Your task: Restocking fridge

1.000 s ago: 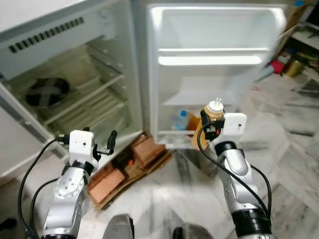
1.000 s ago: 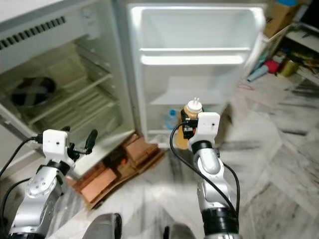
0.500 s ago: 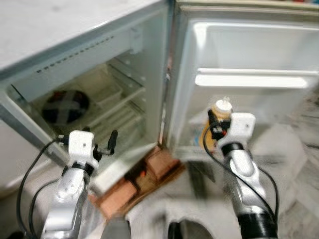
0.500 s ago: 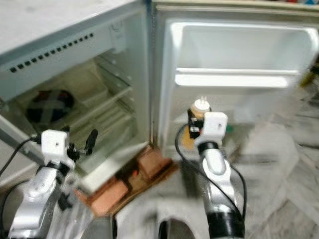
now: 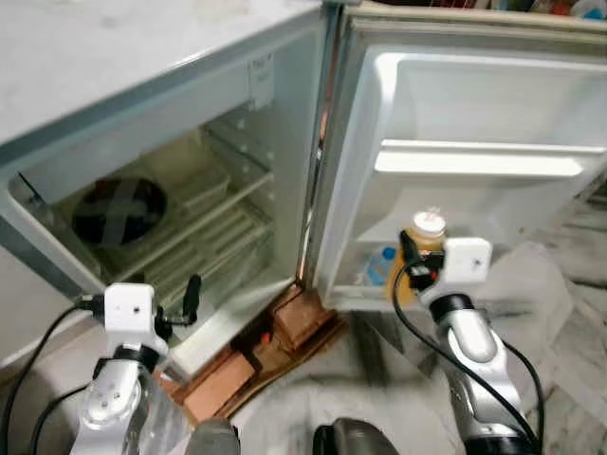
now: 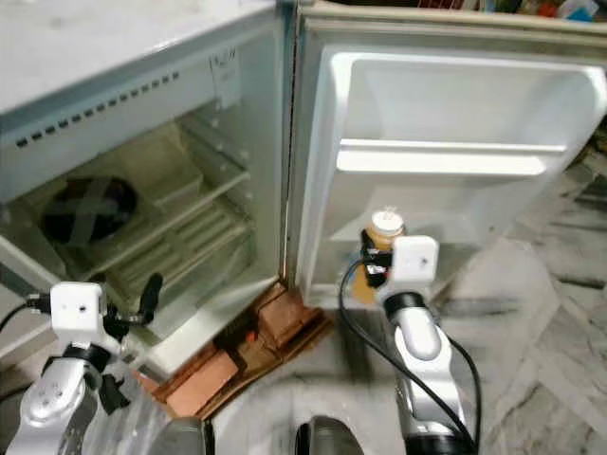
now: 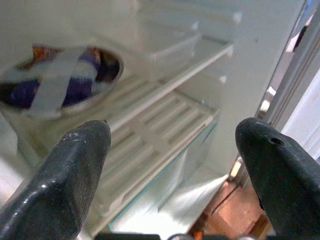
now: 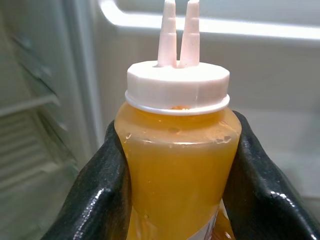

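Two jaws: right point(image 8: 175, 165) grips sauce bottle point(image 8: 176, 150) before fridge door point(image 5: 493, 104); left point(image 7: 170, 150) open, bricks point(image 5: 256, 355) below.

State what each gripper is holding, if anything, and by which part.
The right gripper holds the orange sauce bottle by the sides of its body, just below the white cap. The left gripper is open, holding nothing.

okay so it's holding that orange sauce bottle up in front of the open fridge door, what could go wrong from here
1. The right gripper pinches the sauce bottle by its smooth sides; it might slip while being raised.
2. The bottle's twin nozzles stick up and could catch under the door shelf.
3. A small blue-capped bottle already sits in the lower door bin, so setting down there could knock it.
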Robot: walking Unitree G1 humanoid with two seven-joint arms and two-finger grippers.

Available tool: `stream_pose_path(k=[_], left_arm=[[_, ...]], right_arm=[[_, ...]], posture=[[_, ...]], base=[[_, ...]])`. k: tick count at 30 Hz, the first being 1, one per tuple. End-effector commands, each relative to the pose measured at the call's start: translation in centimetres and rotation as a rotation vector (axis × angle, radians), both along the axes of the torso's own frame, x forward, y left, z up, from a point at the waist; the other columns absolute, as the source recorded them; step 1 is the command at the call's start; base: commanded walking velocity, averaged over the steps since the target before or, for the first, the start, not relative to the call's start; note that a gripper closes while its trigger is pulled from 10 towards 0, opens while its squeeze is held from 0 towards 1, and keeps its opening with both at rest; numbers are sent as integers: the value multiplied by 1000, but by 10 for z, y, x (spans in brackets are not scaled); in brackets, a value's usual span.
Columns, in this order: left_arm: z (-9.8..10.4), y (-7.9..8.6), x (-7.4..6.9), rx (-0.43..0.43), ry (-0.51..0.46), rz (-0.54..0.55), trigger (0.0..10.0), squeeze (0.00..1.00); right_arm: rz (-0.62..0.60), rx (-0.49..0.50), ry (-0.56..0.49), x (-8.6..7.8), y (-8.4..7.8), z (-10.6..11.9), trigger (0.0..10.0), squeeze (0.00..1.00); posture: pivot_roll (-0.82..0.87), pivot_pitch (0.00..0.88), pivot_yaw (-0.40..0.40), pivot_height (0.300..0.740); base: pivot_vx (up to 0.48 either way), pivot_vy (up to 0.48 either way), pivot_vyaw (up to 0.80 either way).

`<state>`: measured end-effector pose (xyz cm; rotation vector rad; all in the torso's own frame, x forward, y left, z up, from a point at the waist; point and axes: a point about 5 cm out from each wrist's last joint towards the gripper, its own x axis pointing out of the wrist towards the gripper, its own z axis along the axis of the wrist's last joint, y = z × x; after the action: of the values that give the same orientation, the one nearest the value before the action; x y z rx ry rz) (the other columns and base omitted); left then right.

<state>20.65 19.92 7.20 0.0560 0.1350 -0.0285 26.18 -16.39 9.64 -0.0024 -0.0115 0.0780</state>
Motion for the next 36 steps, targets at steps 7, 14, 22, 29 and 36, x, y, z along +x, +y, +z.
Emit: stream_pose_path(k=[7,14,22,29,36], left_arm=[[1,-1,0,4,5,-6,10000,0],[1,-2,-2,-5,10,-13,10000,0],[2,3,-4,-1,7,23,10000,0],[1,4,-7,-3,18,22,10000,0],[-3,12,-18,7,57,62,10000,0]], right_arm=[[-11,-7,-13,-1,-3,5,10000,0],[-5,1,-6,-1,-3,4,10000,0],[8,6,-3,0,1,3,10000,0],[13,7,2,0,2,3,10000,0],[49,41,28,-4,6,0,10000,0]], posture=[[72,114,-67,740],[75,117,-68,740],[85,124,-70,740],[87,131,-68,740],[90,140,-64,740]], base=[[316,-262,0],[336,-72,0],[208,0,0],[0,0,0],[0,0,0]])
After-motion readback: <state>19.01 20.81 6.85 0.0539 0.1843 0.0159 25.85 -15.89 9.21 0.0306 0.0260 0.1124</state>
